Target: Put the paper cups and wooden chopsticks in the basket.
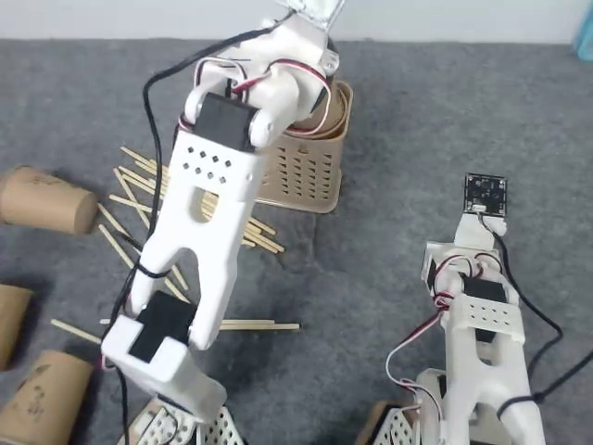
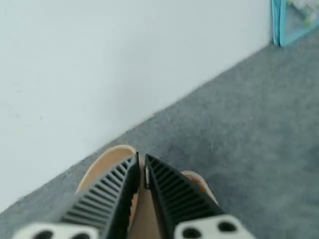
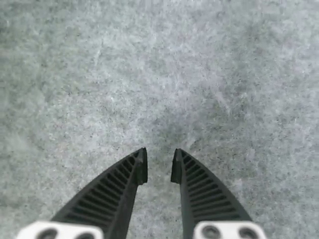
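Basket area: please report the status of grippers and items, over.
Left gripper shut on brown paper cup at beige slotted plastic basket. Right gripper open, empty, over grey carpet. Three more cups, wooden chopsticks lie outside. No obstacle seen.

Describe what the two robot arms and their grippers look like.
The left arm and right arm are white plastic with black motor blocks; black, red and white cables loop along them. The left gripper and right gripper have black, ribbed, tapering fingers on white bases.

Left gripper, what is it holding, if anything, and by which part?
The left gripper seems to pinch a paper cup by the wall at its rim, above the basket.
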### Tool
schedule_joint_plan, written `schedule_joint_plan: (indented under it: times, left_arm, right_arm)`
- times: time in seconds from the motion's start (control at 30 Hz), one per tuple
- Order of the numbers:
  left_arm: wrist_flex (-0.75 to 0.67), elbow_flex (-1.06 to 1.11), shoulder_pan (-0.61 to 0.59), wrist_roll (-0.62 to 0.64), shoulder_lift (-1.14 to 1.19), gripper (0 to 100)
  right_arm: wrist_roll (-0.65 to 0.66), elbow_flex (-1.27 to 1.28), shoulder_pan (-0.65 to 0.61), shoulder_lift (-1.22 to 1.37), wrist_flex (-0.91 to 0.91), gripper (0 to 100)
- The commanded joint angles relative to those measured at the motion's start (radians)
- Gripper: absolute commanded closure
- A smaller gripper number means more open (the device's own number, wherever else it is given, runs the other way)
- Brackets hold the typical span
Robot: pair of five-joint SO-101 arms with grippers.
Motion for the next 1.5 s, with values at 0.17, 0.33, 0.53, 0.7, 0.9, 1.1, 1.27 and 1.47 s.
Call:
schedule_joint_plan:
  times: [0.17,0.33,0.53,0.7,0.9,1.1,1.27,1.47]
  left_arm:
    - [0.166,-0.039,-0.003,-0.02,-0.04,81]
    - [0.167,-0.11,-0.104,0.077,-0.126,77]
    - [0.384,-0.139,-0.295,0.138,-0.319,79]
    - [0.605,-0.125,-0.554,0.219,-0.477,80]
    - [0.595,0.226,-0.961,0.278,-0.644,80]
    - [0.588,0.699,-1.197,0.126,-0.818,80]
    - [0.468,1.059,-1.43,-0.017,-0.953,80]
    - [0.307,1.374,-1.758,-0.196,-1.094,80]
  right_arm:
    - [0.02,-0.011,0.008,-0.044,-0.022,90.4]
    - [0.02,-0.009,0.01,-0.044,-0.022,90.4]
    - [0.02,-0.009,0.01,-0.044,-0.022,90.4]
    - [0.02,-0.009,0.005,-0.044,-0.022,90.4]
    - [0.02,-0.008,0.005,-0.044,-0.016,90.4]
    - [0.02,-0.006,0.005,-0.044,-0.015,90.4]
    - [0.02,0.003,0.005,-0.044,-0.021,90.4]
    - [0.02,0.003,0.004,-0.044,-0.022,90.4]
